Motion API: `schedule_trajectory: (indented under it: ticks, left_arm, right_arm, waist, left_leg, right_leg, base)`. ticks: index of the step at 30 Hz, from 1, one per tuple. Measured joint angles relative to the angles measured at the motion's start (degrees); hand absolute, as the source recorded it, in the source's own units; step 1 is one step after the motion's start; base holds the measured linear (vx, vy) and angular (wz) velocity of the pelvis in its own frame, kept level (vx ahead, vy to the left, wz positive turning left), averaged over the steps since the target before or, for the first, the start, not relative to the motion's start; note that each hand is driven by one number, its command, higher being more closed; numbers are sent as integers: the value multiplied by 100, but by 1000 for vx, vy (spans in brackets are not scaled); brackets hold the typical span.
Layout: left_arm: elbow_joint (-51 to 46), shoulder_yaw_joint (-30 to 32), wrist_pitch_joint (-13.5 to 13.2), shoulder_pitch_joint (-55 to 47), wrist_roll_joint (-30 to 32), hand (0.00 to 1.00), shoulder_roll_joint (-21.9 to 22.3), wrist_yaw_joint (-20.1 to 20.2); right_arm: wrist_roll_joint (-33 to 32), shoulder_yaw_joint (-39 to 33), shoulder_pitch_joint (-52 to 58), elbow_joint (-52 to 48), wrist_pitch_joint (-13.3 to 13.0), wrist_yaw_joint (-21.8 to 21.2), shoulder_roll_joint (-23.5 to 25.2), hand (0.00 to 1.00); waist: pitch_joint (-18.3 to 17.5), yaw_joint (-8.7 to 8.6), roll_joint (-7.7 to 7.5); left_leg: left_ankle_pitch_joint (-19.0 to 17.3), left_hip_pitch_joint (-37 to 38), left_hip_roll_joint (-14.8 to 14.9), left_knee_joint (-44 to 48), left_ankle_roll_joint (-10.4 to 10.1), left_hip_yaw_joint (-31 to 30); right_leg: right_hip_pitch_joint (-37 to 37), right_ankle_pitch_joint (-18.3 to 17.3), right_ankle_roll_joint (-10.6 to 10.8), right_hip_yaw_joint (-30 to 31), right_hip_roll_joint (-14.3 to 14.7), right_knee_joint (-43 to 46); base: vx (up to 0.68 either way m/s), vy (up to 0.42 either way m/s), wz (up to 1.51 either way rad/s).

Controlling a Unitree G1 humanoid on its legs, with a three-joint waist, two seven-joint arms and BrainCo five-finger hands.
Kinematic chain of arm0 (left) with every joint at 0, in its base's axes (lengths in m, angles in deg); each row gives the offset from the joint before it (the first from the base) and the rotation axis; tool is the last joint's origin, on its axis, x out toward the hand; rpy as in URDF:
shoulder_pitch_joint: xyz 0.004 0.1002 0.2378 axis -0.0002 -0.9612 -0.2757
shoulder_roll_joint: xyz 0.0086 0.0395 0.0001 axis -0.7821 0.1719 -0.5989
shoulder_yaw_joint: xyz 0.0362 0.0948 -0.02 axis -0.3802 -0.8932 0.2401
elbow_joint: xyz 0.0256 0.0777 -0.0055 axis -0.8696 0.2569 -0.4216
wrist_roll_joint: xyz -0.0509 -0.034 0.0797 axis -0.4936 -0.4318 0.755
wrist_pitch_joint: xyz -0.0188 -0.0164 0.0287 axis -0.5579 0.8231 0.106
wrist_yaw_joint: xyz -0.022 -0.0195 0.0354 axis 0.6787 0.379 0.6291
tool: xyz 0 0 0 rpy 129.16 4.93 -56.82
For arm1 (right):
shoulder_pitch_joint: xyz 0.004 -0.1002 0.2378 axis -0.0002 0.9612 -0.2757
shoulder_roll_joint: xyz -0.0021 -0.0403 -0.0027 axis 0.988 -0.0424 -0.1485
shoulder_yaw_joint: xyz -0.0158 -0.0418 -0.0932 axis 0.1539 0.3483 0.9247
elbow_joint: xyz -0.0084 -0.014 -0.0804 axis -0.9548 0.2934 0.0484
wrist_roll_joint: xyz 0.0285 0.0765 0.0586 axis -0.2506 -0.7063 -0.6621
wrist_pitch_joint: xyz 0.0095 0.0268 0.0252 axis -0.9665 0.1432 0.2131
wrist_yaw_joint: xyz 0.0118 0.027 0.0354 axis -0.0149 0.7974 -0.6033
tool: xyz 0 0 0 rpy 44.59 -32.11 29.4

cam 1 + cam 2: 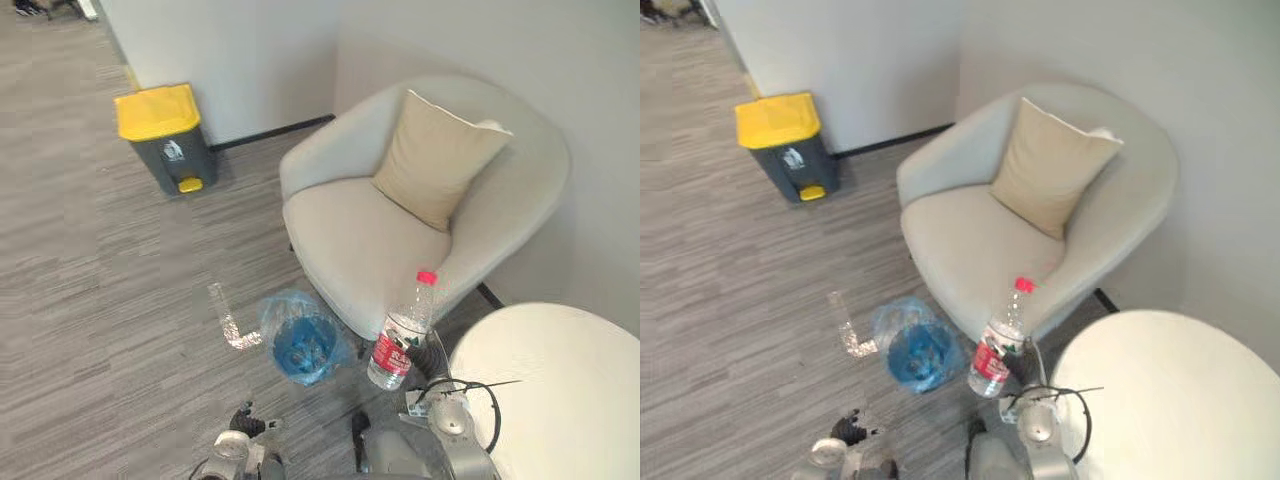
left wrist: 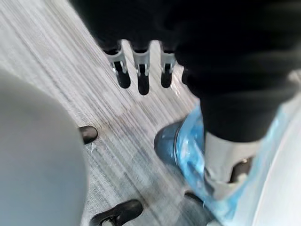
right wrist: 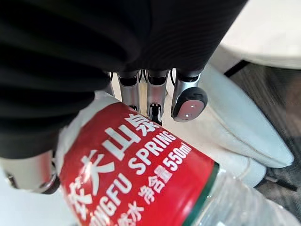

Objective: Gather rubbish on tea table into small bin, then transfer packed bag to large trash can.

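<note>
Grey plank floor [image 1: 100,280], white-walled corner: beige armchair [image 1: 350,240], tea table [image 1: 560,400] cut off at the frame's edge, yellow-lidded trash can [image 1: 165,135]. The blue-lined small bin [image 1: 283,318] holds indistinct contents. Between bin and table, a water bottle [image 1: 403,335] is held near upright, red cap up, the right hand [image 3: 153,96] wrapped round it. The left hand [image 2: 141,70] hangs low, fingers straight, apart.
</note>
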Motion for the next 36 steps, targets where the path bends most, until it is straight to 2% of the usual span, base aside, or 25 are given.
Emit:
schedule_trajectory:
  ticks: [1,4,10,14,20,23,26,30,32,36]
  left_arm:
    - [10,-3,5,-3,1,0,10,0]
    - [10,-5,7,2,5,0,-26,7]
    - [9,-5,33,5,0,0,-32,2]
    - [-23,-15,30,23,-50,0,-36,-2]
    - [-126,-107,19,34,-306,0,-52,-124]
    - [-254,-53,-45,146,-528,0,-28,-227]
    - [-454,43,-76,306,-704,0,-32,-279]
    - [-777,405,-161,518,-965,0,-8,-451]
    - [-902,471,-206,691,-1045,0,-12,-468]
    - [-1059,639,-237,1029,-1209,0,-8,-600]
  right_arm:
    - [2,-12,-9,-1,0,-14,-16,100]
    - [94,-16,-24,-1,-1,-45,-59,100]
    - [151,63,-16,26,-4,-144,-41,100]
    - [151,167,-160,448,-17,-176,-50,100]
    - [170,271,-560,1033,-17,-143,-128,100]
    - [204,477,-899,1198,-21,-74,-239,100]
    - [391,677,-1112,1198,-14,44,-272,100]
    - [395,894,-1484,1194,44,202,-270,100]
    - [394,948,-1751,1147,71,291,-265,100]
    - [393,929,-2288,1147,182,470,-280,100]
  waist:
    - [-30,-2,52]
    - [-28,4,16]
    - [-47,35,2]
    - [-49,73,9]
    - [-12,131,46]
    - [304,148,37]
    - [559,213,-6]
    - [861,314,-76]
    - [953,382,-103]
    - [1145,378,-109]
  left_leg:
    - [0,4,55,-40,-1,-114]
    - [-2,22,86,-54,-4,-289]
    - [0,-10,-59,-56,0,-521]
    - [4,-356,-173,250,-2,-869]
    - [132,-836,-192,471,-42,-1080]
    - [244,-1239,-241,654,-87,-1078]
    - [234,-2045,-306,1188,-92,-1056]
    - [-53,-3171,-234,2051,-161,-973]
    - [-101,-3786,-210,2417,-159,-969]
    - [-51,-4669,-204,2779,-152,-934]
  right_leg:
    - [88,12,-18,-67,44,-112]
    - [282,16,-26,-227,58,-295]
    - [582,102,79,-429,-112,-692]
    - [667,99,89,-865,-273,-798]
    - [488,56,38,-1235,-317,-717]
    - [-129,-280,-23,-1336,-473,103]
    - [-991,-556,-122,-1451,-662,995]
    - [-2058,-912,-159,-1568,-804,1946]
    - [-2632,-920,-168,-1546,-818,2244]
    - [-3479,-888,-169,-1553,-915,2592]
  base:
    - [107,-54,21]
    - [103,-23,28]
    - [58,63,26]
    - [17,32,49]
    - [-43,-25,40]
    - [-148,-44,32]
    - [-213,-73,32]
    - [-232,-55,24]
    - [-230,-26,-3]
    - [-137,-3,8]
